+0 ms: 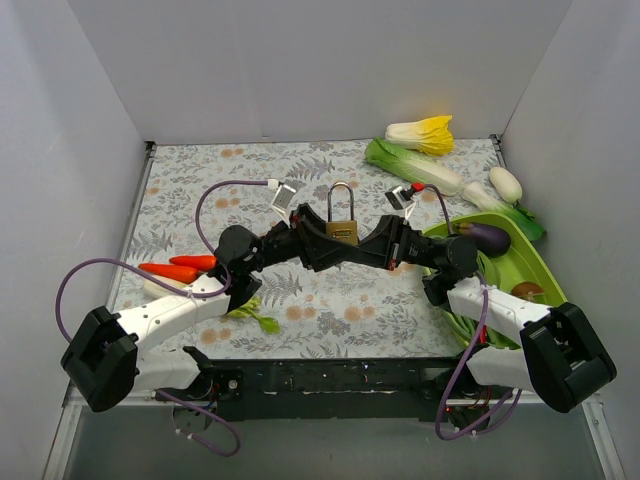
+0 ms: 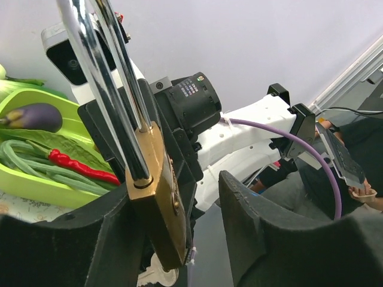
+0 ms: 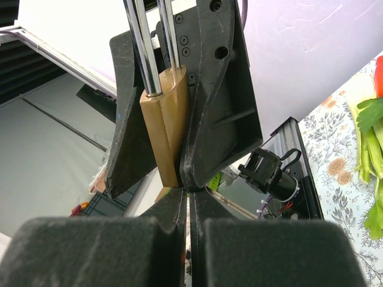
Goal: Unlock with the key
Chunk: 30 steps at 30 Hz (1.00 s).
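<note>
Right gripper [image 3: 188, 206] pinching key [image 2: 158, 276] (under padlock [image 2: 158, 203]), left gripper [image 3: 159, 170] open around padlock body.

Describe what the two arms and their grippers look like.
The left arm and right arm have white shells and bulky black joint housings; a purple cable loops along each. The left gripper and right gripper are black with broad matte fingers.

Top cam looked down from behind me, far off. My wrist cams faced each other, v. close; all shared brass padlock w/ silver shackle [image 1: 342, 228].
</note>
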{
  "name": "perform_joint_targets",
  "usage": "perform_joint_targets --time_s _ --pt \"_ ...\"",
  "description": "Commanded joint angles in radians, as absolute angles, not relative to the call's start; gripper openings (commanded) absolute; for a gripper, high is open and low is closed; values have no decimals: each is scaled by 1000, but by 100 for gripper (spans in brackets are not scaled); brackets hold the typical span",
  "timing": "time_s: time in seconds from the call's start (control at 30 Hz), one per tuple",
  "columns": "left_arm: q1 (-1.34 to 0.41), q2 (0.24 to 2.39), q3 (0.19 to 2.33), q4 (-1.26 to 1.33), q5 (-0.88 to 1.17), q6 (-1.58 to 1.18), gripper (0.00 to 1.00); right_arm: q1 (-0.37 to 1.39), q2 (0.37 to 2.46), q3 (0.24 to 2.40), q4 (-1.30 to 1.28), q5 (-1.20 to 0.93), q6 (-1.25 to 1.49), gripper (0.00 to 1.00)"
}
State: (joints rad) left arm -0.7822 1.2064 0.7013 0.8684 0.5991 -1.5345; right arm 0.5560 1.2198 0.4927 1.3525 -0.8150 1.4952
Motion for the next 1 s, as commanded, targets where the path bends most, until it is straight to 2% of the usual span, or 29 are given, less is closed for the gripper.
perform_joint_targets --time_s 0.0,0.03,0.1,0.23,0.43,0.7,0.77,0.8,0.83,0.93,0.97 --pt "-808 1172 721 920 637 -1545 50 554 1207 486 1539 -761 1479 1" --pt "-808 1163 715 917 627 -1543 55 554 1209 482 1537 -762 1477 1" --pt "-808 1149 704 913 591 -1536 56 552 1201 479 1523 -764 1471 1" --pt "-808 1109 689 870 519 -1514 67 552 1195 474 1511 -767 1463 1" --pt "-808 1063 670 798 445 -1490 72 546 1186 474 1479 -779 1456 1" --pt "-808 1023 632 790 322 -1505 72 545 1149 468 1379 -798 1404 1" --pt "-808 1026 632 796 308 -1516 66 545 1144 468 1356 -802 1382 1" --pt "-807 1034 637 790 310 -1522 60 545 1141 468 1321 -805 1368 1" --pt "-808 1052 647 790 319 -1532 49 545 1141 472 1307 -807 1359 1" --pt "-808 1090 666 796 348 -1554 35 545 1140 482 1246 -816 1307 1" --pt "-808 1097 669 795 353 -1565 27 545 1132 488 1209 -819 1281 1"
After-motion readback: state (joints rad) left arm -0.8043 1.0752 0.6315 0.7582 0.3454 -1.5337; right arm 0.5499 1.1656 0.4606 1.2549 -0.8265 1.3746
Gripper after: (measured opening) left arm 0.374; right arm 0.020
